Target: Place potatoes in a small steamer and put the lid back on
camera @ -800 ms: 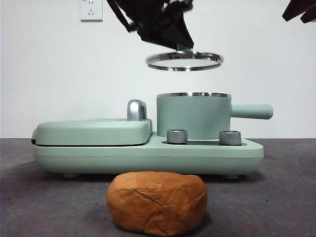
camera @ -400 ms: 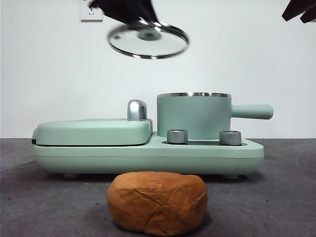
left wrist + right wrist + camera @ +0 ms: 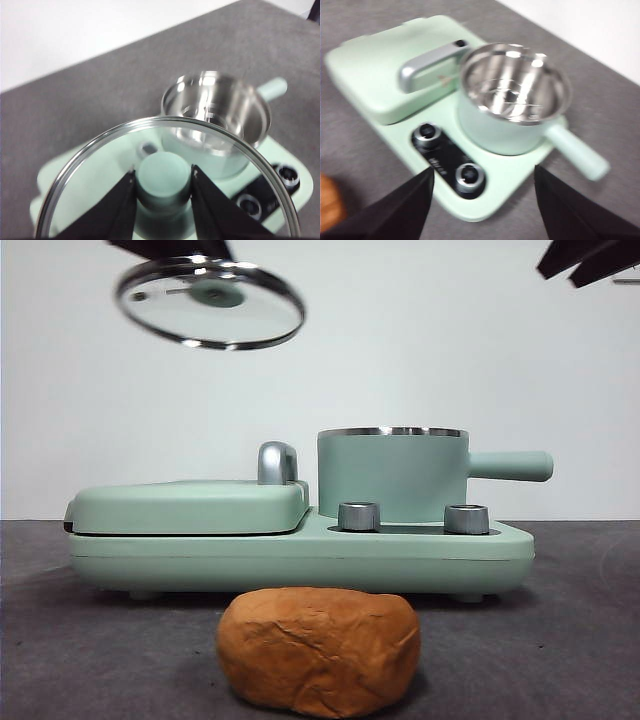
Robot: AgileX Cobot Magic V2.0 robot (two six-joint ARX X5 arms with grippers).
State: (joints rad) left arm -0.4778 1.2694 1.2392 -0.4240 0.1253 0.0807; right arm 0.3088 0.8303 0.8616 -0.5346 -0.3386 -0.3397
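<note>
- Since a second ago the lid [image 3: 210,302] has travelled from just above the small steamer [image 3: 392,475] up and away to the far upper side of the front view, tilted so its glass faces the camera.
- Left tool [image 3: 162,186] — its two black jaws are clamped on the lid's mint green knob [image 3: 163,175], and the steel-rimmed glass disc hangs in the air beneath it.
- Right tool [image 3: 482,192] — jaws spread wide with nothing between them, held high above the appliance; in the front view it shows only as a black tip at a top corner.
- Small steamer — uncovered, its steel inside empty, standing on the green cooker base [image 3: 300,555] behind two knobs, side handle [image 3: 510,466] pointing away from the closed grill plate [image 3: 190,505].
- Potatoes [image 3: 318,650] — one wrinkled orange-brown lump on the grey table [image 3: 570,640], just in front of the base, well apart from both tools.
</note>
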